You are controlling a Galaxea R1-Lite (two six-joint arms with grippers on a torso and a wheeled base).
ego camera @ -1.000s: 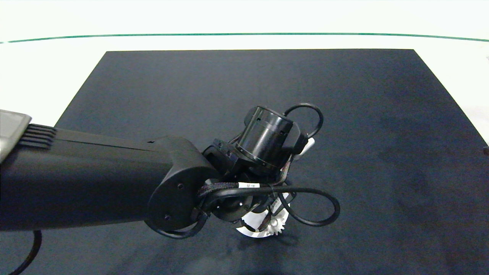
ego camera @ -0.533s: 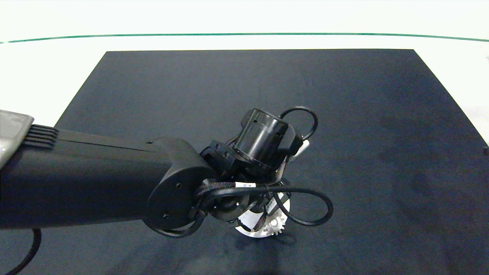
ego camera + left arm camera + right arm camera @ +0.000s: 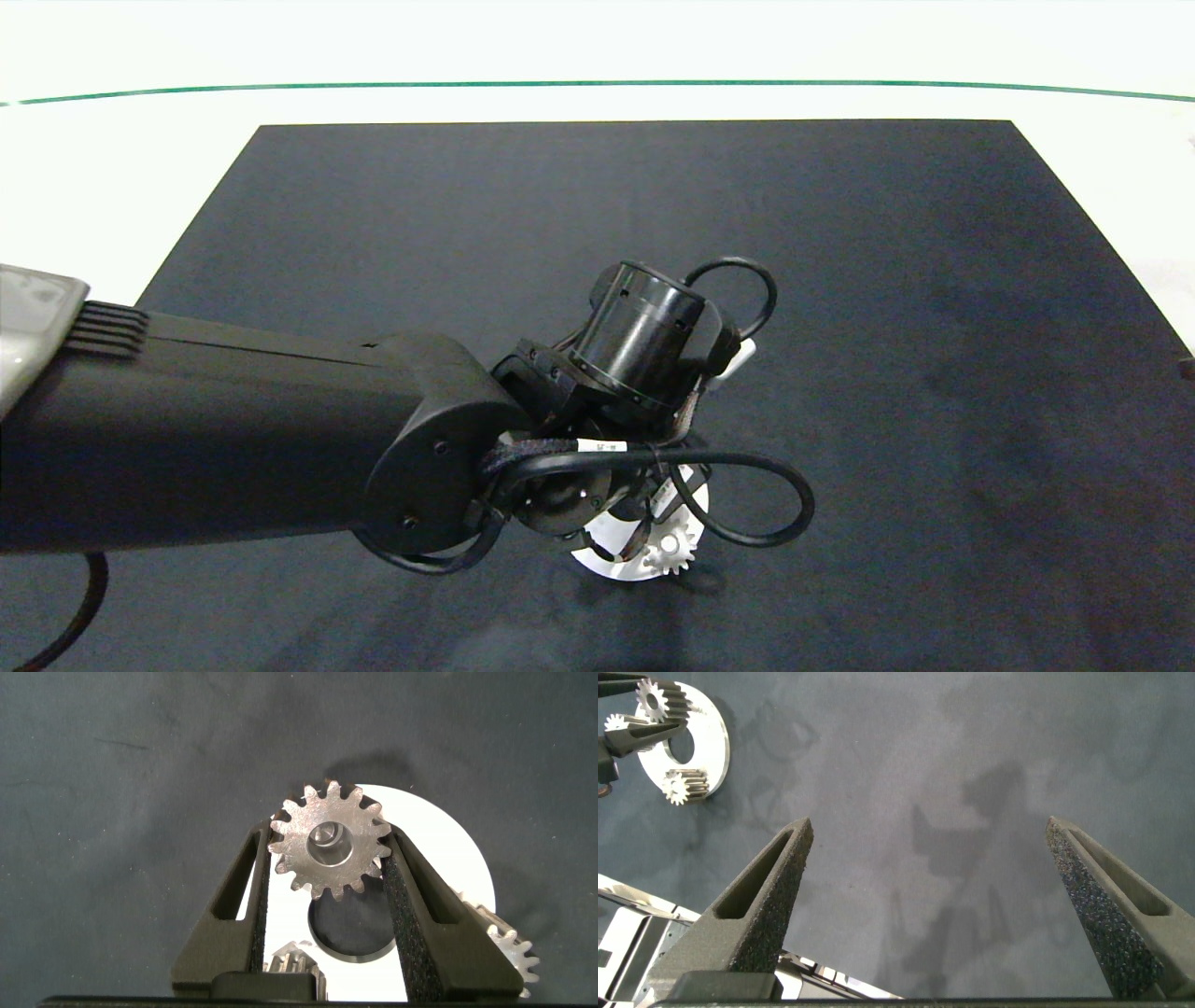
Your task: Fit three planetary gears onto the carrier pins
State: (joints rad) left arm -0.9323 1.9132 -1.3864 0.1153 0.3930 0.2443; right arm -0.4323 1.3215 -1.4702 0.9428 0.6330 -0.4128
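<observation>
Dark mat (image 3: 840,280) lies under the white disc (image 3: 448,854), where the left gripper (image 3: 327,854) squeezes one gear (image 3: 329,849) over the disc's rim, two more gears (image 3: 677,787) sit on it, and the right gripper (image 3: 929,849) hangs wide apart, well away.

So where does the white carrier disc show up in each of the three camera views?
Head view: white carrier disc low centre, partly under the left arm's wrist.
Left wrist view: behind the left gripper, which holds a gear.
Right wrist view: far corner, small.
Shared landmark: the disc's large central hole.
</observation>
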